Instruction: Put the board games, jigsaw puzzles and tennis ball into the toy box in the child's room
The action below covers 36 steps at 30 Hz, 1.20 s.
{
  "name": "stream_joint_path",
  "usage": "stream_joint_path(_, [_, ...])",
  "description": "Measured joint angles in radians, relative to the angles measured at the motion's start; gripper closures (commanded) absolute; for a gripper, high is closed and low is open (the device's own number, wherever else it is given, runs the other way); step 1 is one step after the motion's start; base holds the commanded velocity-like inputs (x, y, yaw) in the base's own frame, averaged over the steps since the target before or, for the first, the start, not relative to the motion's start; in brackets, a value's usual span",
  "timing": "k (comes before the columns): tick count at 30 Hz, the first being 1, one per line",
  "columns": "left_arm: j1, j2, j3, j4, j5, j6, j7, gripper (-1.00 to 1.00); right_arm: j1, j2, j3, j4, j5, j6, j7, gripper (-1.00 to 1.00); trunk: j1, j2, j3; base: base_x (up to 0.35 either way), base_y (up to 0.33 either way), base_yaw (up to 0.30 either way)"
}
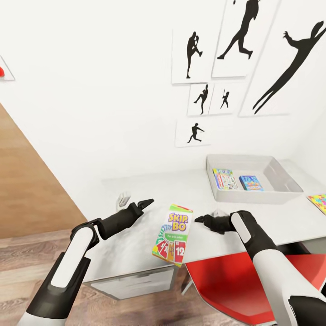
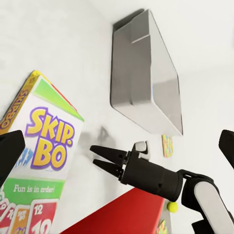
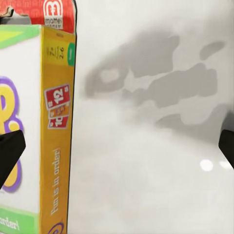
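The Skip-Bo board game box (image 1: 173,234) lies flat near the table's front edge, between my two grippers, and neither touches it. My left gripper (image 1: 148,202) is open just to its left, a little farther back. My right gripper (image 1: 198,220) is open just to its right, its fingers pointing at the box (image 2: 41,165). The grey toy box (image 1: 253,196) sits at the back right of the white table (image 1: 136,190). It holds a colourful box (image 1: 225,179) and a blue box (image 1: 250,183). A jigsaw puzzle (image 1: 318,201) lies at the table's right edge. The yellow tennis ball (image 2: 172,206) shows past my right arm.
A red chair (image 1: 235,280) stands under the table's front edge below my right arm. Grey drawers (image 1: 131,283) hang under the table on the left. A white wall with silhouette posters (image 1: 235,40) runs behind the table. Wood floor (image 1: 27,253) lies to the left.
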Motion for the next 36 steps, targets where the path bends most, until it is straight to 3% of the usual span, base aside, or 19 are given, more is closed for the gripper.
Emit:
stream_joint_path(9, [0.000,0.000,-0.002,0.000,0.000,0.000,0.000,-1.00,0.000,0.000,0.000,0.002,0.011,0.002,0.009,-1.00,-0.003,0.000,-0.003,0.000,0.000,0.156])
stream_joint_path(24, [0.000,-0.001,-0.002,0.001,-0.002,0.000,0.000,-1.00,0.000,-0.001,0.000,0.014,-0.004,0.002,0.047,-1.00,-0.003,0.000,-0.003,0.000,0.000,0.273])
stream_joint_path(29, [0.000,-0.001,-0.002,0.001,-0.002,0.000,0.000,-1.00,0.000,-0.001,0.000,0.015,0.010,0.003,0.049,-1.00,-0.004,0.000,-0.003,0.000,0.000,0.252])
stream_joint_path(36, [0.000,-0.001,-0.002,0.001,-0.002,-0.001,0.000,-1.00,0.000,-0.004,0.000,0.011,0.009,0.004,0.049,-1.00,-0.003,0.000,-0.003,0.000,0.000,0.105])
